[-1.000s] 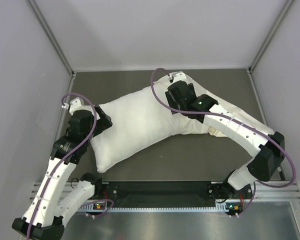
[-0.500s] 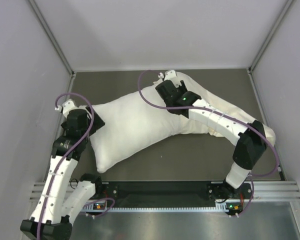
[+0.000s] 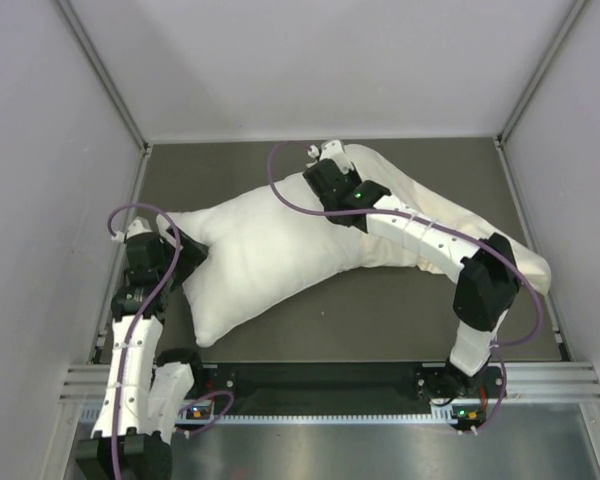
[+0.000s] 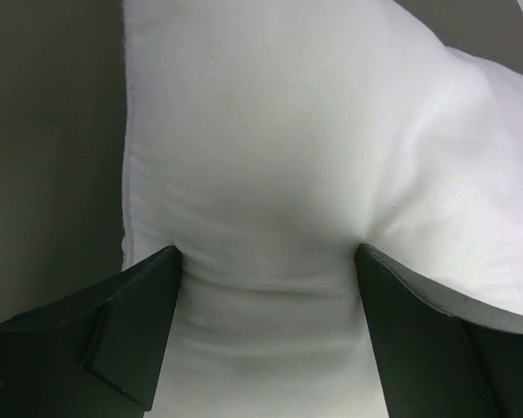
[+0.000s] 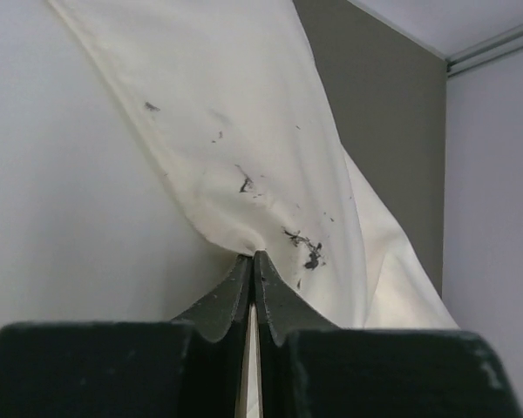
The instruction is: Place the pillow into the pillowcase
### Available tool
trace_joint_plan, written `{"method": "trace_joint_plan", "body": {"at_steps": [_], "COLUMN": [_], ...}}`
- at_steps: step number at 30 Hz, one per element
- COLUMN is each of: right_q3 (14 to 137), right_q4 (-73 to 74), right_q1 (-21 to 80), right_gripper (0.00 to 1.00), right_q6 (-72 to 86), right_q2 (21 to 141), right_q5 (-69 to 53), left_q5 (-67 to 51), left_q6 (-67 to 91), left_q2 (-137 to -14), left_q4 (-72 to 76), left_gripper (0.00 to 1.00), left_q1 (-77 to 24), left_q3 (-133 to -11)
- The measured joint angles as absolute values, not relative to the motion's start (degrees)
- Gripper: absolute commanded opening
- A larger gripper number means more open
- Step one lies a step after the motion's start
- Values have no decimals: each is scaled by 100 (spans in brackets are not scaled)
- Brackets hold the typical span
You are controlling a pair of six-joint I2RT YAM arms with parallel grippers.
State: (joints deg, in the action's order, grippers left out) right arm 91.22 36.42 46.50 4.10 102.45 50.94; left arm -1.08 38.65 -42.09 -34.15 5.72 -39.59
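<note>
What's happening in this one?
Two arms are working a pillow into a pillowcase on a dark table. The right gripper is shut on the pillowcase's edge, beside the pillow's far end. The left gripper is open, its jaws on either side of the pillow's left end, against it. Most of the pillow lies outside the case.

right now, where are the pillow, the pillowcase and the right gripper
pillow (image 3: 260,262), top view, middle of its plump white body
pillowcase (image 5: 244,122), right wrist view, cream fold just above the pinch
right gripper (image 5: 253,259), right wrist view, closed tips pinching the pillowcase
</note>
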Motion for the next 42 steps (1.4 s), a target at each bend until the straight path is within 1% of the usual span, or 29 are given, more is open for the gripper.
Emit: {"method": "trace_joint_plan", "body": {"at_steps": [1,3,4,7,8,13,16,19,25,30,32,33,36,38,39,42], "right_q3": [9133,9168,9168,9155,9148,9218,9616,10040,10866,11010,10687,10433,9371,8746,8468,7874], "right_q4": [3642,3623,3629,3642,3645,3736,4064,4377,4923,4969,4829,4759,4423,4219,4180,4125], "right_q1": [4650,4650,4650,4650,4650,4648,4639,4633,4554,4471,4458,4451,4445,4460,4482,4624], "right_gripper": [0,0,0,0,0,0,0,0,0,1,11,19,35,41,48,64], "right_q6": [412,423,432,528,578,860,991,1094,1288,1463,1549,1599,1772,1863,1918,2040], "right_q2": [10239,10204,10154,9885,9741,9078,9070,9166,9345,9338,9273,9216,8980,8799,8680,8154], "right_q5": [5013,4720,4532,3785,3465,1973,1116,486,-316,-679,-705,-701,-681,-674,-657,-440], "left_q5": [-248,-486,-585,-814,-864,-947,-915,-869,-615,-443,-419,-419,-443,-412,-373,-301], "left_q6": [3948,4117,4204,4390,4447,4681,4737,4751,4716,4584,4565,4560,4545,4525,4515,4486], "left_q2": [-4211,-4213,-4233,-4244,-4219,-4056,-4058,-4165,-4261,-4235,-4141,-4051,-3798,-3776,-3791,-3857], "left_q4": [-3251,-2969,-2836,-2510,-2381,-2084,-2108,-2189,-2246,-2283,-2283,-2226,-2246,-2324,-2320,-2276], "left_gripper": [75,65,53,40,33,29,29,29,29,29,30,30,31,31,32,33], "left_q1": [578,593,598,607,609,550,390,200,-51,-58,-64,-71,-117,-123,-123,-123], "left_q3": [-3820,-3592,-3511,-3363,-3312,-3214,-3332,-3712,-4484,-4869,-4792,-4657,-4132,-3879,-3763,-3614]}}
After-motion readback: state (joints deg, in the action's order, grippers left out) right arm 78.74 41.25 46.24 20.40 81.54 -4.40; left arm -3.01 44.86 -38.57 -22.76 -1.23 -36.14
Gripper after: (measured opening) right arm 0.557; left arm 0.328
